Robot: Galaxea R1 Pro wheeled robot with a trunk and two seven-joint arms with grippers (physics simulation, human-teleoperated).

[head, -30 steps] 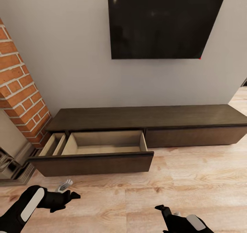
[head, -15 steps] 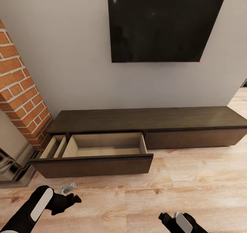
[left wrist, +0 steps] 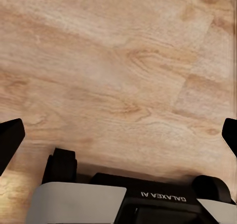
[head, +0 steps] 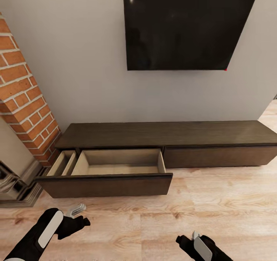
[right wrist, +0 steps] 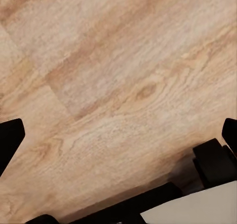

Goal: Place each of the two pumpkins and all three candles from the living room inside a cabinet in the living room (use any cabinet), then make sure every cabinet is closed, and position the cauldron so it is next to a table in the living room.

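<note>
Both jaws spread, empty; cabinet [head: 115,184] drawer open ahead of left gripper [head: 79,216].

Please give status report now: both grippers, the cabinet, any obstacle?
Left gripper open, right gripper open, both empty. Cabinet left drawer open, empty. Nothing blocking.

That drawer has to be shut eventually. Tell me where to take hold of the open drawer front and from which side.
The open drawer of the cabinet has a flat, handle-less front, so nothing offers a pinch except its top edge. Probably best: come from the room side with the left gripper, which is nearer, and press flat on the middle of the front rather than clamping it.
</note>
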